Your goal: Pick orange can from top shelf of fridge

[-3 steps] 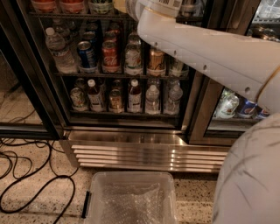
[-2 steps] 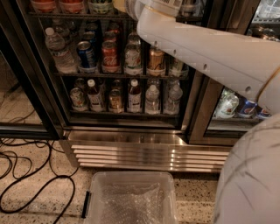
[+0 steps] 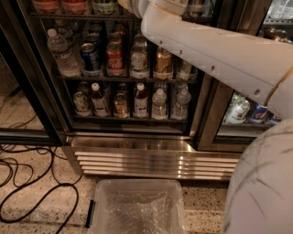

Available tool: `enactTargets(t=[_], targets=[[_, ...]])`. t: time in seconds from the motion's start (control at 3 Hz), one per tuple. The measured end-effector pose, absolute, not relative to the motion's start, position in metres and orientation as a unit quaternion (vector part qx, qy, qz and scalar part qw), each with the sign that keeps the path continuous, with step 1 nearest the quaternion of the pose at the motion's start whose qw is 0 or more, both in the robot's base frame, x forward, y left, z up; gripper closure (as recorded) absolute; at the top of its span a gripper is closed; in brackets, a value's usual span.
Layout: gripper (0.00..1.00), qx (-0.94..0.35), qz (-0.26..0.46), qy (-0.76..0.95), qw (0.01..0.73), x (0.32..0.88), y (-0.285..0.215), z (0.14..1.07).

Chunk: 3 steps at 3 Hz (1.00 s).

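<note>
The arm [image 3: 206,50] reaches into the fridge [image 3: 137,155], claw out of view above.

Shows one thick white arm [image 3: 215,55], slanting from the right edge of the frame up and leftward to the top centre. Widens toward the right, with small dark dots along its lower side and a thin gold band [image 3: 280,84] at the right edge, where the next segment begins. Bends at a rounded wrist [image 3: 158,11] near the top centre, ringed by a thin pale-gold line. Ends in the gripper [image 3: 129,3] at the very top edge, just left of centre, nearly all cut off by the frame. Fills the lower right corner with a large rounded white shell [image 3: 261,183], faintly veined with grey lines.
</note>
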<state>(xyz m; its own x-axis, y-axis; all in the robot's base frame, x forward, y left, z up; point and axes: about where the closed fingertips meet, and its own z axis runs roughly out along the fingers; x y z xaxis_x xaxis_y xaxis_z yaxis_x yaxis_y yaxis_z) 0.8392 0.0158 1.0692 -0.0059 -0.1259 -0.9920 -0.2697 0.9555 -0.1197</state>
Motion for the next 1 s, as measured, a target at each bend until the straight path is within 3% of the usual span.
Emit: enactTargets(t=[1.0], targets=[[1.00, -0.125, 0.056, 0.702, 0.699, 0.8495, 0.0167, 1.0844]])
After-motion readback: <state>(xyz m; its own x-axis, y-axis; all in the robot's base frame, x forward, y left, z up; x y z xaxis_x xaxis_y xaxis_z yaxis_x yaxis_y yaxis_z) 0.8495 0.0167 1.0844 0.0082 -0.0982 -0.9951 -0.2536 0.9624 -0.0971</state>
